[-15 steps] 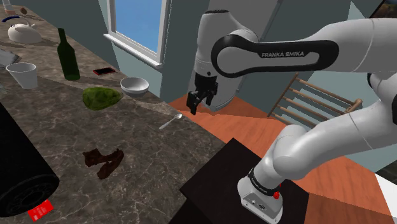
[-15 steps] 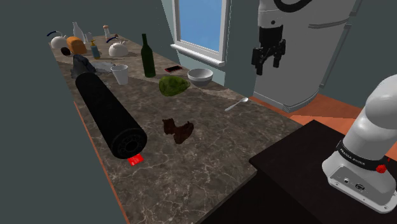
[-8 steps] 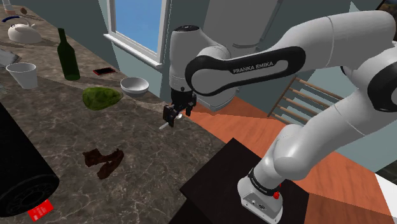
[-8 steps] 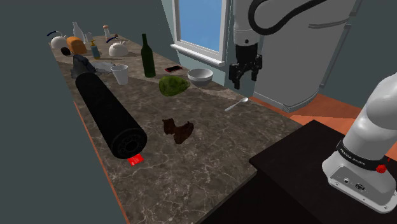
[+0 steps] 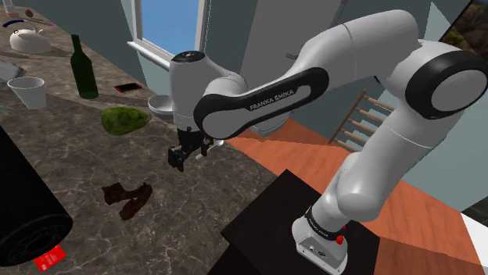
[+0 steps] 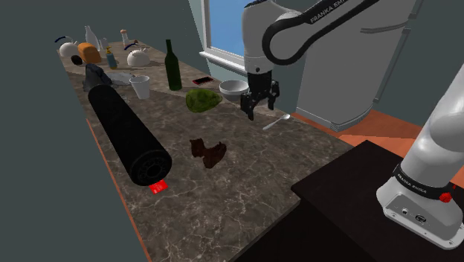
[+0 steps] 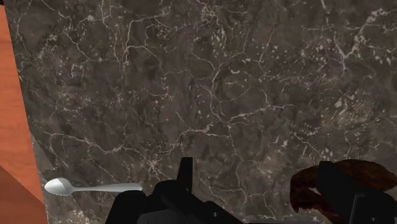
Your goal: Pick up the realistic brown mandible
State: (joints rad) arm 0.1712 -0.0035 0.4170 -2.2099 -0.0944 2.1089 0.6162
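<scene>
Since the earlier frame the arm has swung away from the counter's edge and in over the worktop, and its black two-finger gripper (image 5: 181, 161) now hangs lower above bare stone. In the shoulder view the dark brown mandible (image 5: 127, 198), a rough, horseshoe-shaped jawbone, lies flat on the dark, white-veined marble countertop (image 5: 70, 164). It is nearer the camera and to the view's left of the gripper, well apart from it. A lumpy green mound (image 5: 123, 119) sits farther back, with a glossy green glass bottle (image 5: 83, 69) and a plain white cup (image 5: 28, 92) beyond.

In the second exterior view the gripper (image 6: 260, 106) hovers between a smooth white bowl (image 6: 233, 90) and a slim silver spoon (image 6: 276, 121). The mandible (image 6: 208, 152) rests nearer the camera, close to a long matte black cylinder (image 6: 126, 138).

In the wrist view the gripper (image 7: 259, 167) has its fingers spread wide, with only veined marble (image 7: 191, 83) between them and nothing clasped. The mandible's (image 7: 308, 191) ridged brown curve shows against one finger, partly hidden behind it. The spoon (image 7: 89, 187) lies out past the other finger, near the counter's edge and the orange floor (image 7: 13, 127).
</scene>
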